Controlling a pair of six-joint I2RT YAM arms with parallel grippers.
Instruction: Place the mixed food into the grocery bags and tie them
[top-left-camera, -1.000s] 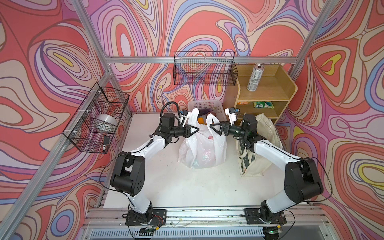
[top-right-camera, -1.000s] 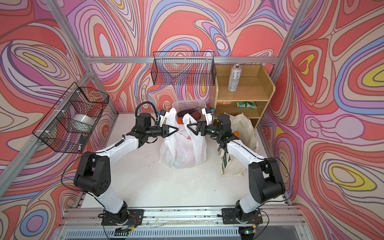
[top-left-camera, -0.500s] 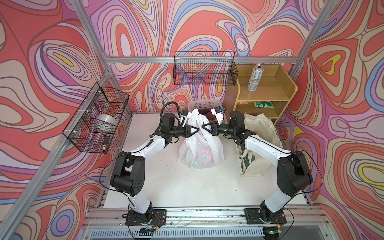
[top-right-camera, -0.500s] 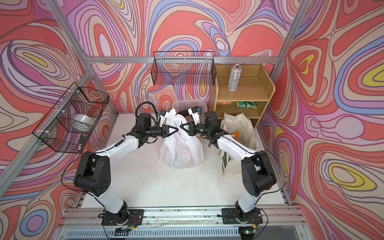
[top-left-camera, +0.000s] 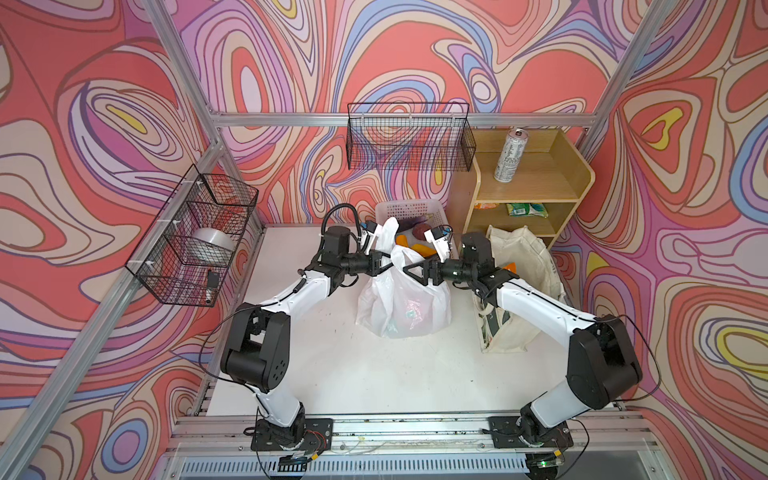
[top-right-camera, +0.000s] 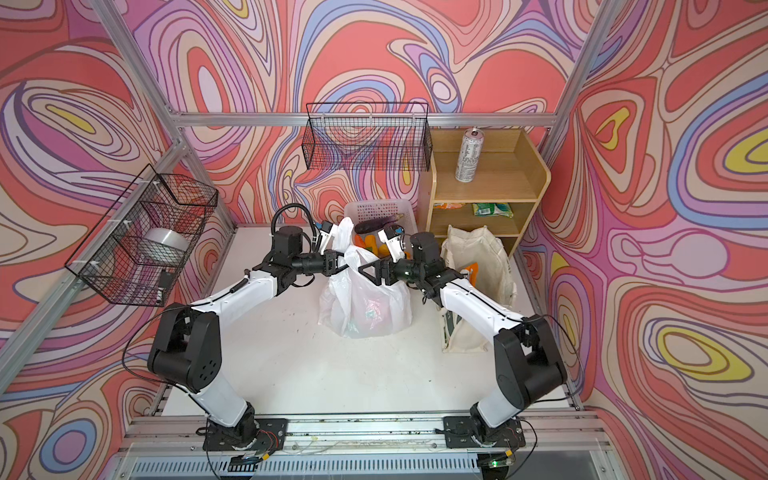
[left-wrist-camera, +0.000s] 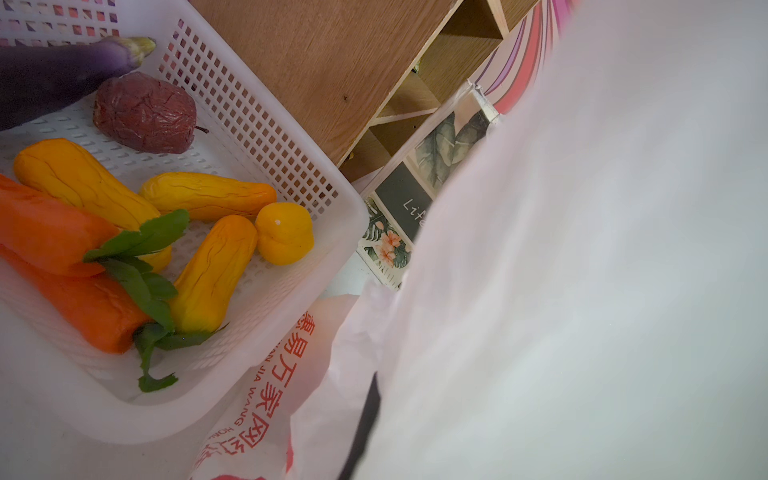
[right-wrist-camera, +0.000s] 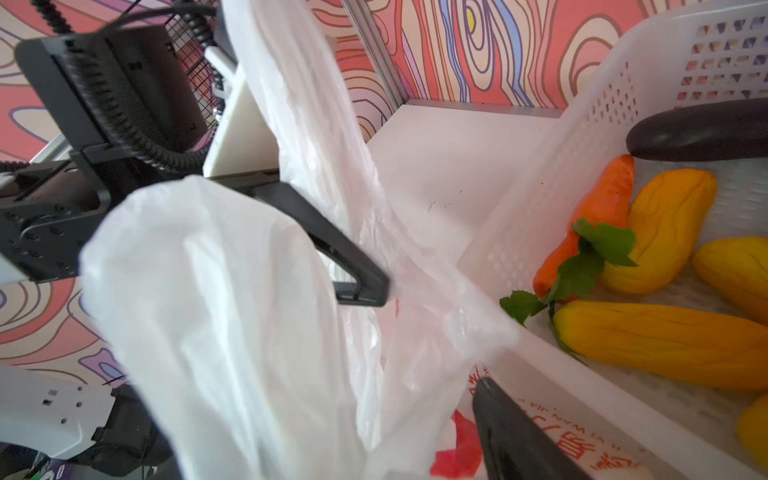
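Observation:
The white plastic grocery bag (top-left-camera: 403, 299) with red letters stands mid-table, filled, its handles pulled up. My left gripper (top-left-camera: 388, 264) is shut on one handle strip, and the right wrist view shows its fingertips (right-wrist-camera: 370, 291) pinching the plastic. My right gripper (top-left-camera: 411, 271) faces it from the right, open, with the other handle loop (right-wrist-camera: 232, 311) draped between its jaws; one finger (right-wrist-camera: 519, 432) shows, the other is hidden by plastic. The cream canvas tote (top-left-camera: 519, 291) stands to the right. An eggplant (left-wrist-camera: 62, 70), carrots (left-wrist-camera: 50, 232) and a lemon (left-wrist-camera: 284, 232) lie in the lattice basket (left-wrist-camera: 257, 124).
The white lattice basket (top-left-camera: 409, 208) sits right behind the bag, against the wooden shelf (top-left-camera: 536, 187). A silver can (top-left-camera: 509, 156) and a green snack packet (top-left-camera: 525, 210) are on the shelf. Wire baskets hang on the back wall (top-left-camera: 409, 137) and the left wall (top-left-camera: 191, 237).
My right gripper has moved a little left and down over the bag, toward the left gripper, bringing the two handles together. The left arm has held still.

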